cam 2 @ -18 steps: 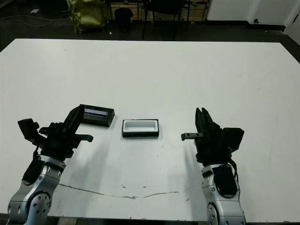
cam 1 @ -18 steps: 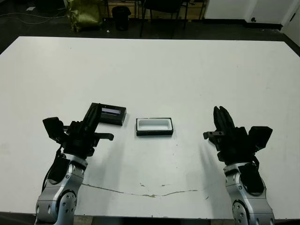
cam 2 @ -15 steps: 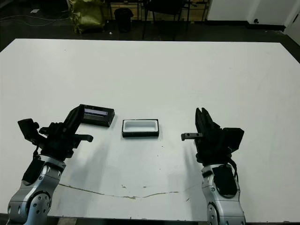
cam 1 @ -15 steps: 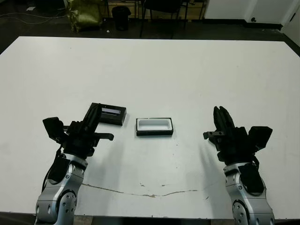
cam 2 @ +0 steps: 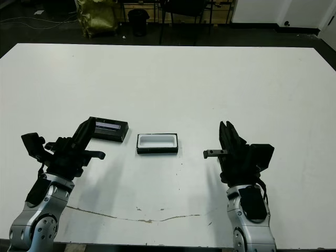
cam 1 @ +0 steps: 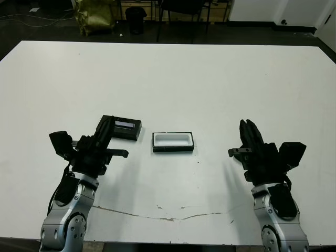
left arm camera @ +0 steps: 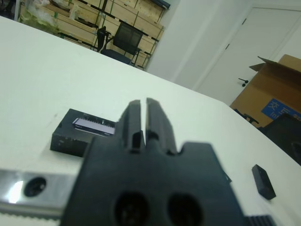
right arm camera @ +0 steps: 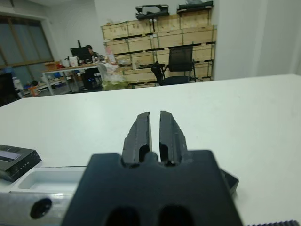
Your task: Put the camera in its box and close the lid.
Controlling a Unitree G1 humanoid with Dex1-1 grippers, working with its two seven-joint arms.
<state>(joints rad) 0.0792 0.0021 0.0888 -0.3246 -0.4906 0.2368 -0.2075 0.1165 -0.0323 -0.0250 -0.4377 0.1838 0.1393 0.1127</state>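
Box (cam 1: 173, 142): open tray, white lining showing, empty, near desk (cam 1: 210, 79) centre
Lid (cam 1: 126, 128): flat on the desk, just left of the box, apart from it
Camera: not made out in any view
Left claw (cam 1: 106, 125): pressed together, empty, at the lid's left end
Right claw (cam 1: 250, 131): pressed together, empty, well right of the box

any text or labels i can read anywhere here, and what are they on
No text can be read.
The lid bears only a pale stripe, with no legible letters.
The cardboard carton has a blue label, too blurred to read.
The box shows no markings.
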